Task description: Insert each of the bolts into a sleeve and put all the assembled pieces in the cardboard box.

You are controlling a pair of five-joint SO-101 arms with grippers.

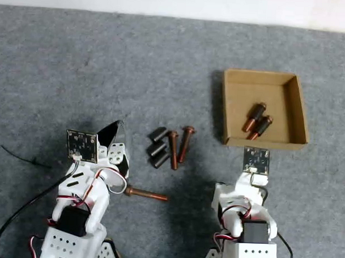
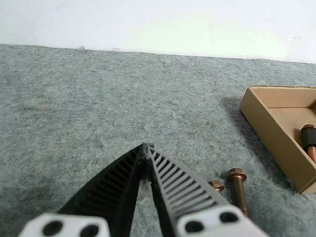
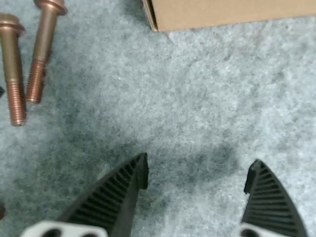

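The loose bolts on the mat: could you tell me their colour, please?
The threaded metal bolts are copper-coloured; the right wrist view shows them best.

Bolts (image 1: 173, 150): were copper.
Sleeves (image 1: 157, 134): were dark grey.
Cardboard box (image 1: 238, 108): was tan.
Table cover (image 1: 107, 64): was mottled grey.
Left gripper (image 2: 146, 147): was black, ribbed.

Bare grey carpet (image 1: 107, 64) lies open along the far side and in the strip between the middle cluster and the cardboard box (image 1: 225, 108). Three sleeves (image 1: 157, 146) and two bolts (image 1: 179, 145) lie packed close there, with little gap among them. A lone bolt (image 1: 146, 194) lies crosswise just beside the left arm (image 1: 82, 188). The right gripper (image 3: 198, 163), jaws spread, hangs over bare carpet, with the box wall just ahead.
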